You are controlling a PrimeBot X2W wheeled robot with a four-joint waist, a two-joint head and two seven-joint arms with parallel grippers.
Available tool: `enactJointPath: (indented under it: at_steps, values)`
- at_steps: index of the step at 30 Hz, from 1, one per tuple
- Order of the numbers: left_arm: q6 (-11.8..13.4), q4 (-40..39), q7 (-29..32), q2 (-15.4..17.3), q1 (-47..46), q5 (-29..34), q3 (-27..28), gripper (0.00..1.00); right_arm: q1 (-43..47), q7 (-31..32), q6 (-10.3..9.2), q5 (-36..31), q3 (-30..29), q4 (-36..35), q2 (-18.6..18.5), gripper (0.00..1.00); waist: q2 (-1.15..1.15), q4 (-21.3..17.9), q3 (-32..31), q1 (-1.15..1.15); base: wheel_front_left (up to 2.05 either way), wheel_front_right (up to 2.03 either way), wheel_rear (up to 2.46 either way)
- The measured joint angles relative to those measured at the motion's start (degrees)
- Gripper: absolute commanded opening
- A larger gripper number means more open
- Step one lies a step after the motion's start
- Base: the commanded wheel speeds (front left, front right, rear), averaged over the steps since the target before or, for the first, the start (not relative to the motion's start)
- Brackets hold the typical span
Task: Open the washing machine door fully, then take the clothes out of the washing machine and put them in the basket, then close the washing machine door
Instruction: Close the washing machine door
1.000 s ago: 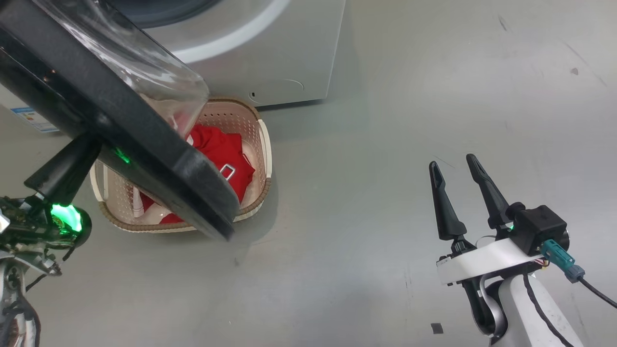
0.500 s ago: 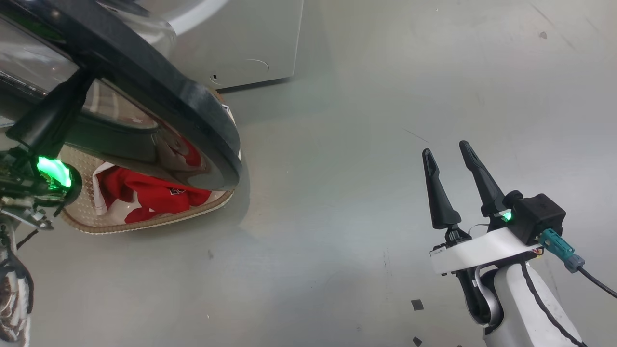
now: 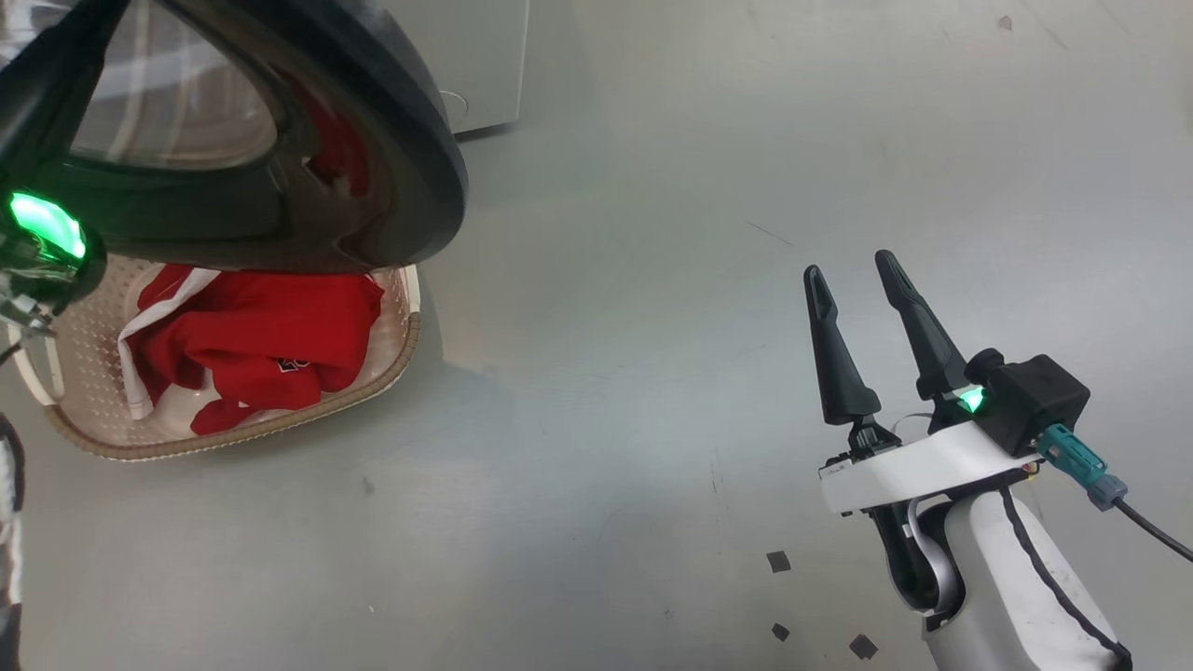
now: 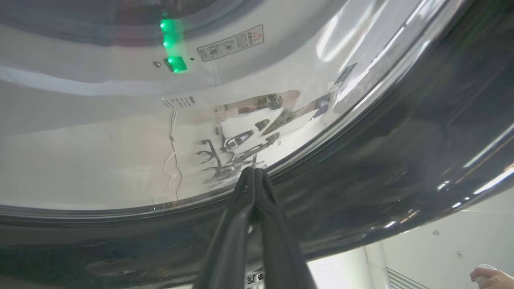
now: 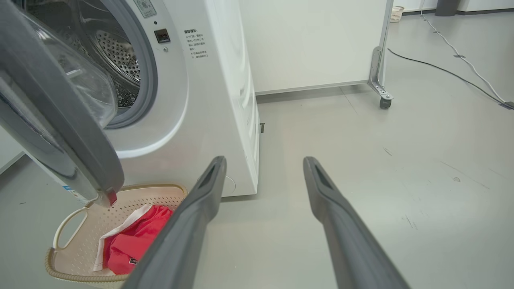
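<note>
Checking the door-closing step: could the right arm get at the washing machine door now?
Probably yes: the right pincer hangs open, with bare floor between it and the washing machine door.

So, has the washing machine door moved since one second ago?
Yes. Against the basket, the washing machine door has swung back toward the washing machine, uncovering most clothes.

I see the clothes [image 3: 261, 335] in the basket [image 3: 233, 438], on the floor [image 3: 606, 419] before the washer [image 5: 225, 100] and under its half-open door [image 3: 410, 140], with my left gripper [image 4: 253, 171] against that door and my right gripper [image 3: 846, 265] well apart to the right.
</note>
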Motion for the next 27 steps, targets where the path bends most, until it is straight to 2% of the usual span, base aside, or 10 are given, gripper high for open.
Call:
enactJointPath:
  at_steps: [9, 21, 27]
  values:
    - [0.81, 3.68, -1.76, 0.43, -5.71, 2.86, -0.75, 0.00, -1.09, 0.00, -0.08, 0.57, 0.68, 0.01, 0.01, 1.00, 0.00, -1.62, 1.12, 0.00, 0.00, 0.00, 0.00]
    - [0.73, 7.78, -2.44, 0.27, -9.42, 3.47, -1.51, 0.00, -1.63, 0.00, -0.75, 1.04, 0.85, 0.21, 0.08, 1.00, 0.00, -2.31, 1.46, 0.00, 0.00, 0.00, 0.00]
    - [-1.57, 9.79, -2.45, -1.49, -9.46, 3.45, -1.49, 0.00, -1.66, 0.00, -1.08, 0.97, -0.33, 0.58, 0.07, 1.00, 0.00, -1.39, 0.99, 0.00, 0.00, 0.00, 0.00]
